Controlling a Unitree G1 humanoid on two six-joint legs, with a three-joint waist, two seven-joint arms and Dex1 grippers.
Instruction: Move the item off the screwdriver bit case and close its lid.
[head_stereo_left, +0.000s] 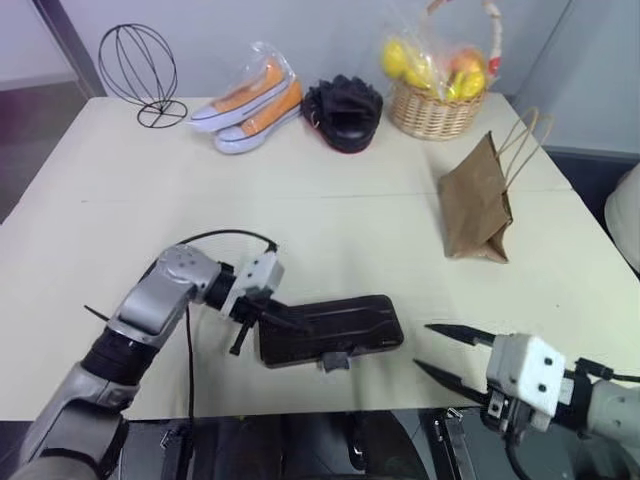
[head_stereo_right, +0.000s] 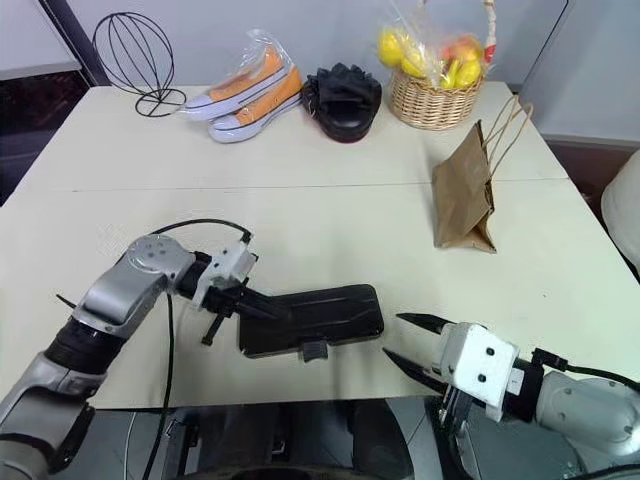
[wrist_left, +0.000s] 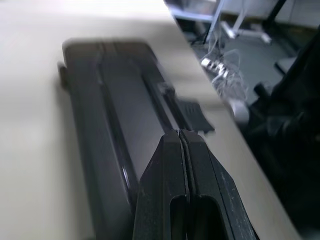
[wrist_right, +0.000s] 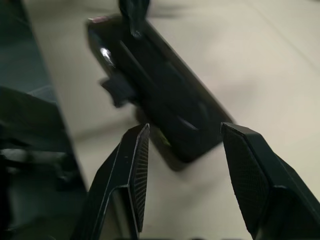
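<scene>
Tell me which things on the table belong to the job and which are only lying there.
Belong to the job:
- screwdriver bit case, lid down
- brown paper bag, standing apart from the case
- left gripper, shut, over the case
- right gripper, open

Only lying there:
- wire stand
- orange shoes
- black pouch
- fruit basket

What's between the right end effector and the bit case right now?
Nothing visible. The right end effector hangs open beside the bit case, with bare table between them. The paper bag stands well off, and the left end effector, shut, is over the case's far end.
</scene>
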